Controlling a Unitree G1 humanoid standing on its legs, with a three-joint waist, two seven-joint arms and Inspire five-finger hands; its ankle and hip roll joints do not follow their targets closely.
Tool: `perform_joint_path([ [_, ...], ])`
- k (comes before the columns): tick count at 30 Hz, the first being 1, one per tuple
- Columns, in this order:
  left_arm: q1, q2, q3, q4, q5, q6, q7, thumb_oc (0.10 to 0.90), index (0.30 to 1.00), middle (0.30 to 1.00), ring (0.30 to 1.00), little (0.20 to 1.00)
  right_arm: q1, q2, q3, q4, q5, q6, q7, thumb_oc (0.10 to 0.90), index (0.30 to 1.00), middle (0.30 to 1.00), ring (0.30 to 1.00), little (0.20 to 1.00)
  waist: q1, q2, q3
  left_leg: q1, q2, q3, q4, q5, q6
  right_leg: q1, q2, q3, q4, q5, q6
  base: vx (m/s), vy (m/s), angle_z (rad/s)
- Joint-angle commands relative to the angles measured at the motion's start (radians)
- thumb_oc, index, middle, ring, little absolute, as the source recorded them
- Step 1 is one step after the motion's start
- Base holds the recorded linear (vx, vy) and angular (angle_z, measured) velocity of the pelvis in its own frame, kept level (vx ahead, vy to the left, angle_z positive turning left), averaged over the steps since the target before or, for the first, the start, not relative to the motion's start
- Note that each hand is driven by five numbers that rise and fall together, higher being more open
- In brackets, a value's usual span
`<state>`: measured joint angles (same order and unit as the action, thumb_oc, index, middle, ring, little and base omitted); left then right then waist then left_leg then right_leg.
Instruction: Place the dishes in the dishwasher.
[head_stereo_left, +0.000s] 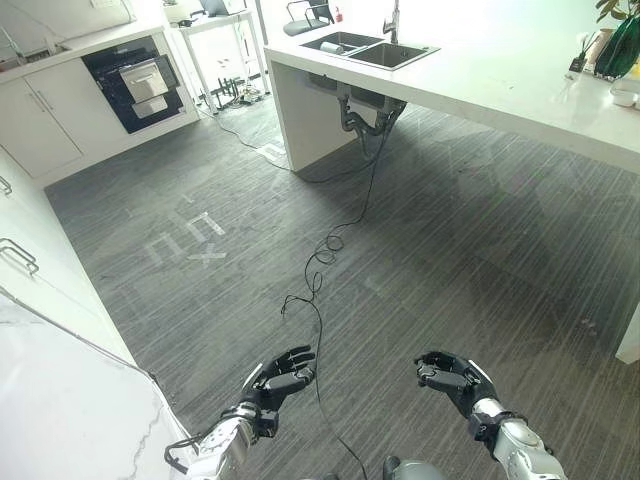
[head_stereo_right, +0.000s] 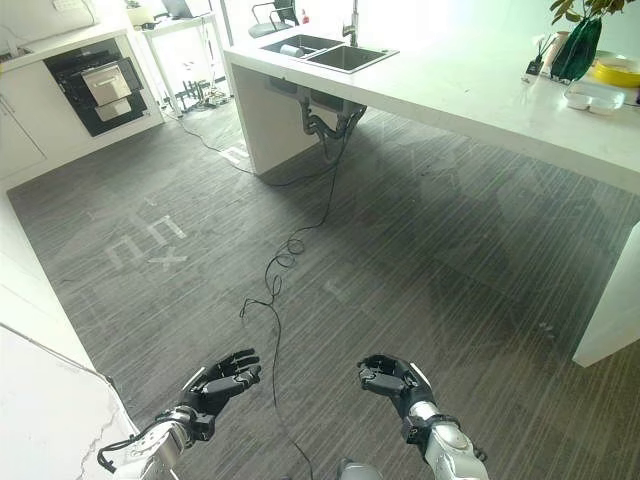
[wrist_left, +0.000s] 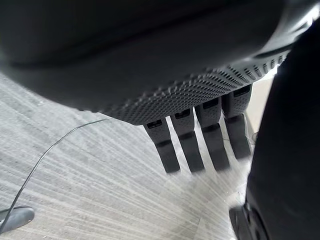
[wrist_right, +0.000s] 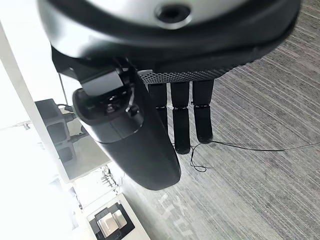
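Both empty: left hand (head_stereo_left: 280, 378) open and right hand (head_stereo_left: 447, 377) with fingers curled over floor (head_stereo_left: 430, 230).

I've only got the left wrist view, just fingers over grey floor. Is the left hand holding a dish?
Observer: No, the left hand is open and empty, high over the floor.
Operator: And the other hand?
Observer: The right hand is partly closed and empty too, level with the left one.
Operator: Where are the dishes, then?
Observer: A yellow bowl and a pale container sit on the white counter, far off to the right.
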<state>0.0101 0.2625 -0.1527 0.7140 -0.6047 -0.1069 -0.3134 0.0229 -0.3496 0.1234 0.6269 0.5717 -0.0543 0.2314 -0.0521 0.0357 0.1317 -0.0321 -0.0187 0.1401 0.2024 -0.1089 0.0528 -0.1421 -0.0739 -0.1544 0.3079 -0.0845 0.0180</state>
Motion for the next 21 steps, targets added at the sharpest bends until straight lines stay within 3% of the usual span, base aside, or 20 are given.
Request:
perform_joint_path([
  [1, -0.042, 0.068, -0.004, -0.048, 0.060, -0.031, 0.021, 0.800, 0.900, 0.900, 0.900, 0.900, -0.040, -0.010, -0.014, -0.085, 0.041, -0.024, 0.022, 0.800, 0.900, 0.900, 0.900, 0.900, -0.007, -0.011, -0.018, -0.043, 0.052, 0.053, 0.098, -0.162, -0.058, 0.058, -0.055, -0.031, -0.008, -0.137, 0.102, 0.00, 0.000, 0.00],
  [3, -0.047, 0.055, -0.001, -0.016, 0.030, -0.039, 0.054, 0.800, 0.900, 0.900, 0.900, 0.900, -0.039, -0.006, 0.000, -0.054, 0.026, -0.022, -0.002, 0.800, 0.900, 0.900, 0.900, 0.900, -0.007, -0.012, -0.014, -0.044, 0.058, 0.057, 0.098, -0.160, -0.061, 0.059, -0.055, -0.039, -0.008, -0.140, 0.098, -0.02, -0.052, 0.01],
  [4, -0.056, 0.038, 0.001, 0.015, 0.045, -0.027, 0.104, 0.800, 0.900, 0.900, 0.900, 0.900, -0.039, -0.004, 0.000, -0.027, 0.029, -0.016, 0.000, 0.800, 0.900, 0.900, 0.900, 0.900, -0.008, -0.013, -0.011, -0.045, 0.061, 0.058, 0.098, -0.160, -0.063, 0.060, -0.054, -0.043, -0.008, -0.140, 0.097, -0.01, -0.055, 0.03],
  [11, -0.069, 0.021, 0.010, 0.135, 0.162, -0.024, 0.169, 0.800, 0.900, 0.900, 0.900, 0.900, -0.042, -0.010, 0.013, 0.074, -0.012, -0.015, 0.006, 0.800, 0.900, 0.900, 0.900, 0.900, -0.003, -0.017, 0.012, -0.035, 0.074, 0.056, 0.098, -0.142, -0.083, 0.072, -0.043, -0.065, -0.008, -0.153, 0.077, 0.01, -0.106, 0.13],
  [13, -0.096, 0.006, -0.003, 0.150, 0.158, -0.032, 0.184, 0.800, 0.900, 0.900, 0.900, 0.900, -0.062, -0.019, 0.031, 0.086, -0.029, -0.020, -0.008, 0.800, 0.900, 0.900, 0.900, 0.900, 0.000, -0.025, 0.024, -0.031, 0.060, 0.050, 0.098, -0.123, -0.085, 0.065, -0.042, -0.055, -0.008, -0.152, 0.065, -0.03, -0.110, 0.08],
  [15, -0.122, -0.012, -0.020, 0.164, 0.167, -0.056, 0.191, 0.800, 0.900, 0.900, 0.900, 0.900, -0.093, -0.024, 0.054, 0.100, -0.029, -0.030, -0.022, 0.800, 0.900, 0.900, 0.900, 0.900, 0.007, -0.052, 0.041, -0.011, 0.023, 0.066, 0.098, -0.114, -0.071, 0.062, -0.060, -0.039, -0.008, -0.151, 0.048, 0.06, -0.127, 0.03],
  [16, -0.131, -0.018, -0.032, 0.167, 0.177, -0.058, 0.194, 0.800, 0.900, 0.900, 0.900, 0.900, -0.101, -0.026, 0.060, 0.101, -0.021, -0.028, -0.037, 0.800, 0.900, 0.900, 0.900, 0.900, 0.015, -0.072, 0.052, -0.027, 0.009, 0.073, 0.128, -0.080, -0.073, 0.066, -0.073, -0.032, -0.008, -0.148, 0.039, 0.07, -0.141, -0.04],
  [17, -0.138, -0.021, -0.040, 0.170, 0.195, -0.057, 0.192, 0.800, 0.900, 0.900, 0.900, 0.900, -0.108, -0.030, 0.061, 0.108, -0.016, -0.025, -0.057, 0.800, 0.900, 0.900, 0.900, 0.900, 0.019, -0.076, 0.067, -0.101, 0.022, 0.066, 0.259, -0.059, -0.081, 0.074, -0.067, -0.033, -0.008, -0.147, 0.024, 0.07, -0.135, -0.05],
  [18, -0.141, -0.024, -0.043, 0.172, 0.210, -0.054, 0.187, 0.800, 0.900, 0.900, 0.900, 0.900, -0.113, -0.033, 0.061, 0.117, -0.019, -0.024, -0.068, 0.800, 0.900, 0.900, 0.900, 0.900, 0.023, -0.073, 0.080, -0.147, 0.030, 0.060, 0.314, -0.036, -0.086, 0.081, -0.059, -0.032, -0.008, -0.147, 0.015, 0.12, -0.069, 0.26],
  [20, -0.138, -0.029, -0.041, 0.182, 0.223, -0.058, 0.171, 0.800, 0.900, 0.900, 0.900, 0.900, -0.117, -0.033, 0.061, 0.150, -0.026, -0.045, -0.063, 0.800, 0.900, 0.900, 0.900, 0.900, 0.030, -0.057, 0.097, -0.191, 0.035, 0.080, 0.275, 0.022, -0.097, 0.104, -0.040, -0.025, -0.008, -0.161, 0.015, 0.26, 0.068, 0.55],
  [21, -0.131, -0.028, -0.039, 0.186, 0.213, -0.061, 0.162, 0.800, 0.900, 0.900, 0.900, 0.900, -0.119, -0.032, 0.060, 0.164, -0.046, -0.051, -0.061, 0.800, 0.900, 0.900, 0.900, 0.900, 0.036, -0.046, 0.100, -0.191, 0.030, 0.095, 0.192, 0.044, -0.098, 0.120, -0.033, -0.024, -0.008, -0.172, 0.020, 0.35, 0.159, 0.11],
])
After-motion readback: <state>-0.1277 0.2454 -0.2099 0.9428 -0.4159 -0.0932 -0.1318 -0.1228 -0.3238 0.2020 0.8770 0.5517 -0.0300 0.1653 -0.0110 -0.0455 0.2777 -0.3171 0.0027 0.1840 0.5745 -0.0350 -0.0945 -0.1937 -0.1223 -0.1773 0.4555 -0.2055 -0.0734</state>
